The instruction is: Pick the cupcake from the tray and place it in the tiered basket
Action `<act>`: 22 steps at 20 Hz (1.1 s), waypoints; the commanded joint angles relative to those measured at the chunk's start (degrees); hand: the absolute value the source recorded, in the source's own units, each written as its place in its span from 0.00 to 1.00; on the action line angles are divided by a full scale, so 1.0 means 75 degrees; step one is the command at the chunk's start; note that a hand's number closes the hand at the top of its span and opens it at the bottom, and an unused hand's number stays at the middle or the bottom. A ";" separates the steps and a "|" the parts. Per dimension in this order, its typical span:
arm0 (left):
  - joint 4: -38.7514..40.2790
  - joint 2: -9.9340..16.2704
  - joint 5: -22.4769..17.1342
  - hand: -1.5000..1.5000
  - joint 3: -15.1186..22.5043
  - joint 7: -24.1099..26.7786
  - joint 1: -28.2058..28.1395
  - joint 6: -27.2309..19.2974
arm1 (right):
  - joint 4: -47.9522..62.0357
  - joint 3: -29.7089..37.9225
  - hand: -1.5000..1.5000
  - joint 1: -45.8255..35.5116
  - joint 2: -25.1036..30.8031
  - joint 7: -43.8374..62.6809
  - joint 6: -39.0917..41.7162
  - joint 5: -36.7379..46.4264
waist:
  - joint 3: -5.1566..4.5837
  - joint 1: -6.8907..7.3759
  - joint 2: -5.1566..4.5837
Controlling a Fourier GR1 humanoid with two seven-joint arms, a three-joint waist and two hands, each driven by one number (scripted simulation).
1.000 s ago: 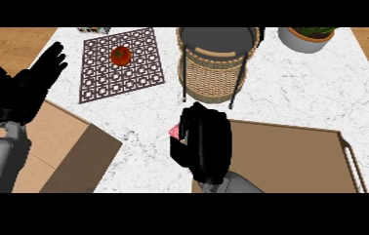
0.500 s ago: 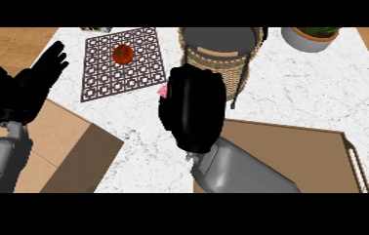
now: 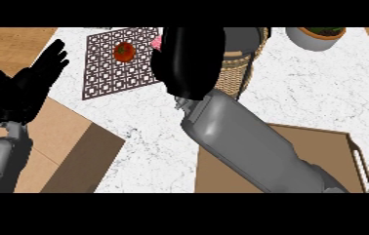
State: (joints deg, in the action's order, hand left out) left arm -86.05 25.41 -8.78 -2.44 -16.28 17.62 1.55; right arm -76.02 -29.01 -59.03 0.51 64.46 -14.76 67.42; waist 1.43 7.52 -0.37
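I can see only a small pink bit of the cupcake [image 3: 155,42], peeking out at the left side of my right hand [image 3: 189,58]. The black fingers of that hand are curled round the cupcake and hide almost all of it. The hand and cupcake are up near the top of the view, right at the left side of the tiered basket [image 3: 241,58], and the hand covers part of it. The basket is woven and brown, with a dark round top and thin dark legs. My grey right forearm [image 3: 249,146] runs down from the hand to the lower right and crosses over the brown tray [image 3: 346,156], which sits at the bottom right of the white counter [image 3: 302,92]. Just left of the cupcake lies a dark mat with a square pattern [image 3: 119,78], and a red tomato [image 3: 124,52] sits on it. My left hand [image 3: 32,85] rests at the left edge, fingers straight and a little apart, holding nothing. A grey plant pot [image 3: 314,36] stands in the top right corner. A brown board [image 3: 61,151] lies at the lower left.
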 commanded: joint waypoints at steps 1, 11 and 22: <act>0.0830 -0.0400 0.0085 0.50 0.0290 -0.0031 -0.1139 0.0022 | 0.0365 0.0612 1.00 -0.0745 -0.0064 0.0734 -0.0718 -0.0521 | -0.0228 0.0062 -0.0192; 0.0732 -0.0330 0.0024 0.50 0.0110 0.0042 -0.1311 0.0131 | 0.2055 0.1905 1.00 -0.1703 -0.0065 -0.0420 -0.1272 -0.0974 | -0.0229 -0.0069 -0.0232; 0.0461 -0.0473 0.0187 0.50 0.0071 -0.0198 -0.1524 -0.0094 | 0.4469 0.0798 1.00 -0.2958 0.0815 -0.1910 0.1751 -0.0032 | -0.0235 -0.0329 -0.0122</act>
State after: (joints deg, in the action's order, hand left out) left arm -88.42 25.66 -7.42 -4.24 -15.94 14.82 1.09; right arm -46.62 -22.47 -77.72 5.70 53.05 -6.80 67.09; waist 1.62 5.58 -0.65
